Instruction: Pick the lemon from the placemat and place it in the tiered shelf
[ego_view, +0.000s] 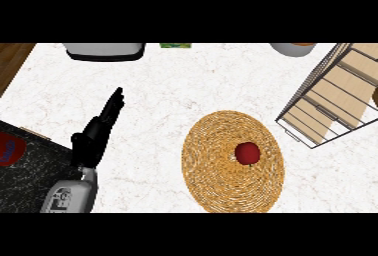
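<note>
placemat (214, 175) holds red fruit (247, 152); tiered shelf (332, 95) nearby.

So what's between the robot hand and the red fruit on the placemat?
Head view: only bare counter, then the placemat's own weave, lies between the left robot hand and the red fruit.

A white, faintly veined surface (155, 95) is seen across most of the view. Along its far edge, a pale grey object on a dark base (104, 51), a small green item (175, 45) and a round grey vessel (292, 49) are cut off. A dark speckled slab (33, 177) bearing a red patch (10, 149) is seen lower left, and a wooden strip (13, 57) upper left.
</note>
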